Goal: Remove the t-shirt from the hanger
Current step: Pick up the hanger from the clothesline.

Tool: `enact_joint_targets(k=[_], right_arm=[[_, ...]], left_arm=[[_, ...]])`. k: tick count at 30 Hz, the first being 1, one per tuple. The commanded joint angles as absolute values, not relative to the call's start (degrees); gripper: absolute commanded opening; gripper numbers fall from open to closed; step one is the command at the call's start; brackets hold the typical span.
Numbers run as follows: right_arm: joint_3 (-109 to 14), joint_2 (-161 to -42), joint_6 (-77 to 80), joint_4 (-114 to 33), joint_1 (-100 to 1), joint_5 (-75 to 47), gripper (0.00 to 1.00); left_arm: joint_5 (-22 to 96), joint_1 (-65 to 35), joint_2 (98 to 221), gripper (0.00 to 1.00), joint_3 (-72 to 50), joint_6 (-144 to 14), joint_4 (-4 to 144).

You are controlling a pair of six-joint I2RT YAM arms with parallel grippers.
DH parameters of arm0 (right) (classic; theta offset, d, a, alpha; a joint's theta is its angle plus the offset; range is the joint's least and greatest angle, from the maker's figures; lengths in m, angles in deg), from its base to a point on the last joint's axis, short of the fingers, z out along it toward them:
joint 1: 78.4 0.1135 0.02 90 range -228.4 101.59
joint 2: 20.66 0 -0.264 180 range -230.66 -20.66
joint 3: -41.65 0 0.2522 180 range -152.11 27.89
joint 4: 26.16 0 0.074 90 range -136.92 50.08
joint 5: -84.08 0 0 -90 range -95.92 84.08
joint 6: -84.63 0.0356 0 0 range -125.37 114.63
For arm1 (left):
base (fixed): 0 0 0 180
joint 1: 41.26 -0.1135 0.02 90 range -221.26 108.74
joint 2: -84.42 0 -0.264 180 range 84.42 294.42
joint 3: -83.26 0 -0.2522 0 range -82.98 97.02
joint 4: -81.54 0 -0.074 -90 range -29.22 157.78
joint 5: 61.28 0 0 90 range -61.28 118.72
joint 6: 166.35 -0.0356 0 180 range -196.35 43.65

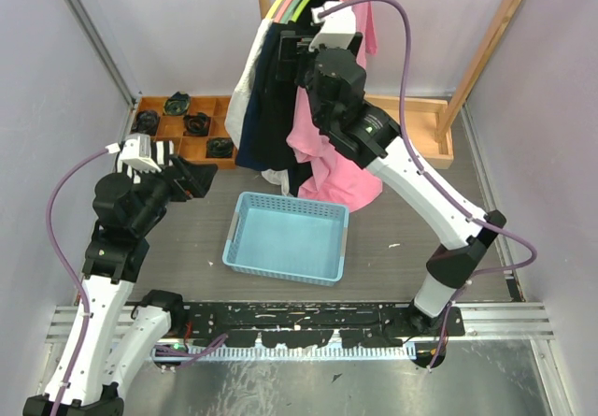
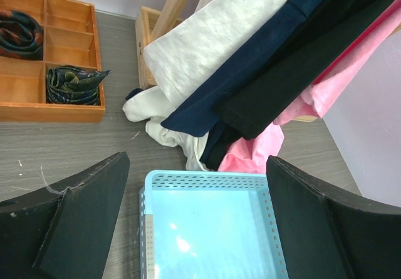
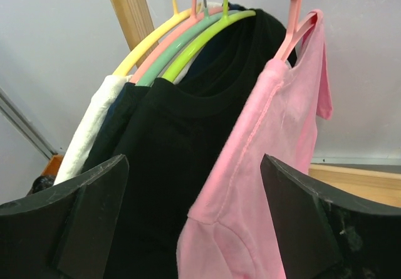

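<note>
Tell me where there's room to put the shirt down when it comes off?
The basket is empty inside, so that is the roomiest spot. Bare table lies right of it, up to the right arm, and left of it, in front of the tray. It is crowded behind the basket, where the shirts hang down to the table.
</note>
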State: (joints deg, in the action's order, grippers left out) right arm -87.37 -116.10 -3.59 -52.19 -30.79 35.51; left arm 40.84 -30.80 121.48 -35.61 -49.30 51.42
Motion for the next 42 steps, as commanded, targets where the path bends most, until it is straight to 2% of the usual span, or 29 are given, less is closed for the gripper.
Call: enact_joint_targets(k=[1, 28, 42], right_arm=[[-93.3, -117.9, -0.7, -55.9, -32.0, 36.4, 0.91], [-94.0, -119.6, 5.3, -61.0, -42.1, 29.2, 0.78], [-98.1, -122.4, 4.7, -63.3, -43.4, 29.6, 0.63]], left_arm=[[42.1, -30.6, 120.9, 0.98, -34.4, -50.7, 51.0], [43.0, -30.6, 120.5, 0.98, -35.5, -50.8, 52.7], [42.9, -30.6, 120.3, 0.98, -35.9, -51.0, 52.8]])
